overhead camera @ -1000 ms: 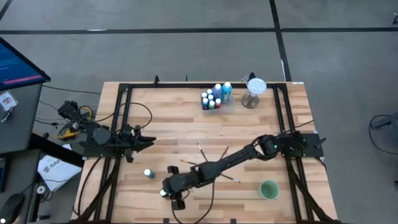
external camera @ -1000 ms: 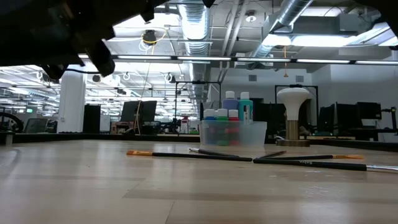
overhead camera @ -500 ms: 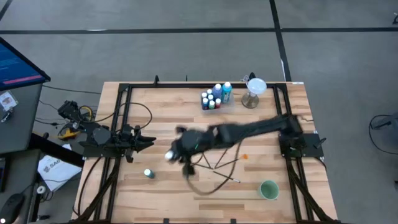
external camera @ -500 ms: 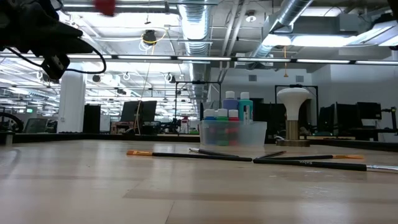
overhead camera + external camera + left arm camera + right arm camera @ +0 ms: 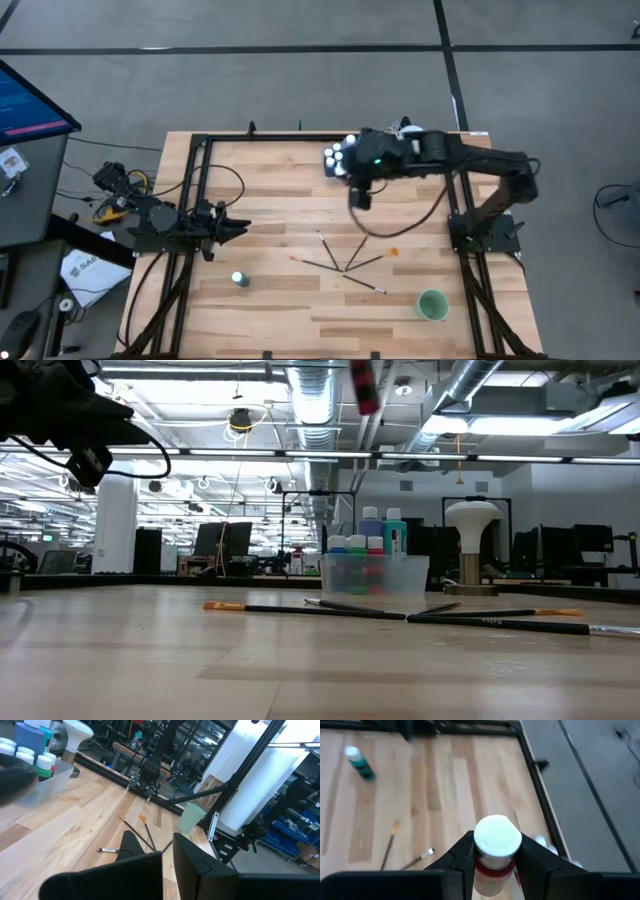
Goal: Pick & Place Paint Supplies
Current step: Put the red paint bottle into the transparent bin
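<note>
Above the wooden table (image 5: 270,190), right tool (image 5: 492,865) clamps a red bottle (image 5: 493,862), its label hidden.

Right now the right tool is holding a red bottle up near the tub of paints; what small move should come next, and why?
Probably lower it slowly into the clear tub. The right tool is shut on the red bottle, and the high view shows that tool above the tub's corner of the table. The low view shows the bottle well above the tub, so releasing now would drop it.

Right gripper (image 5: 492,851) jaws clamp a white-capped red bottle (image 5: 496,845); green bottle (image 5: 359,763) stands on the table (image 5: 445,785).
</note>
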Robot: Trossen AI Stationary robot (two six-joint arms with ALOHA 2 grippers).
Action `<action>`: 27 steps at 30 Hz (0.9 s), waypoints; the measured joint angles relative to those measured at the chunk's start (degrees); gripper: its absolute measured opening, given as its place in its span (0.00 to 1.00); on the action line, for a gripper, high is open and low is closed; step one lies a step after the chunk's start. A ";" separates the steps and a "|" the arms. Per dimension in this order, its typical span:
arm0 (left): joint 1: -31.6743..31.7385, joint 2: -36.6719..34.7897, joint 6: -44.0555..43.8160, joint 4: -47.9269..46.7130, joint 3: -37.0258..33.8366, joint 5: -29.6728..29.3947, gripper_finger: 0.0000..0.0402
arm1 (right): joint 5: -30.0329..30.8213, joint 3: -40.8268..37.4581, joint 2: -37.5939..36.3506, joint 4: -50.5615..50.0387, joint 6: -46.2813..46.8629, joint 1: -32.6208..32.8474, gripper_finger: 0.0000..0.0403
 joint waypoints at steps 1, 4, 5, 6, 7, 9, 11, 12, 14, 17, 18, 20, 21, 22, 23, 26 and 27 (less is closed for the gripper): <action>0.01 0.00 0.00 0.02 0.00 0.00 0.00 | 0.05 -2.95 -2.13 0.33 0.82 -0.68 0.25; 0.02 0.00 0.00 0.28 0.00 0.00 0.00 | 1.39 -13.70 -8.98 4.83 3.29 -2.20 0.25; 0.00 0.00 0.00 0.37 0.00 0.02 0.00 | 1.86 -18.11 -11.33 7.29 4.15 -2.54 0.25; 0.02 -0.02 0.00 0.37 0.00 0.02 0.00 | 2.46 -22.42 -13.47 10.45 4.91 -2.86 0.25; 0.00 0.00 0.00 0.37 0.00 0.02 0.00 | 2.79 -26.88 -15.61 14.27 5.51 -3.19 0.25; 0.00 -0.02 0.00 0.39 0.00 0.02 0.00 | 2.93 -35.46 -19.23 22.47 6.55 -4.09 0.25; 0.00 0.00 0.00 0.39 0.00 0.04 0.00 | 2.91 -42.81 -22.18 30.08 7.33 -5.41 0.25; 0.00 -0.02 0.00 0.39 0.00 0.04 0.00 | 2.91 -45.90 -23.25 33.46 7.77 -6.02 0.25; 0.00 -0.02 0.00 0.39 0.00 0.04 0.00 | 2.93 -50.70 -24.58 38.62 8.50 -7.31 0.25; 0.01 -0.01 0.00 0.42 0.00 0.04 0.00 | 2.89 -55.18 -25.53 43.55 8.73 -8.96 0.25; 0.01 -0.02 0.00 0.44 0.00 0.06 0.00 | 2.70 -56.06 -25.72 44.81 8.74 -9.53 0.25; 0.00 -0.02 0.00 0.46 0.00 0.07 0.00 | 2.24 -57.42 -26.03 46.53 8.48 -10.64 0.25; 0.01 0.00 0.00 0.48 0.00 0.07 0.00 | 1.72 -57.56 -26.00 46.77 8.16 -11.25 0.25; 0.02 0.00 0.00 0.48 0.00 0.09 0.00 | 1.11 -57.56 -25.98 46.77 7.44 -11.90 0.25; 0.02 -0.02 0.02 0.48 0.00 0.07 0.00 | 0.55 -57.56 -25.98 46.93 6.54 -12.50 0.25; 0.00 -0.01 0.01 0.59 0.00 0.09 0.00 | -3.36 -57.56 -25.98 48.87 3.73 -14.96 0.25; 0.00 -0.02 0.00 0.61 0.00 0.08 0.00 | -5.36 -57.56 -25.98 49.57 2.85 -15.96 0.25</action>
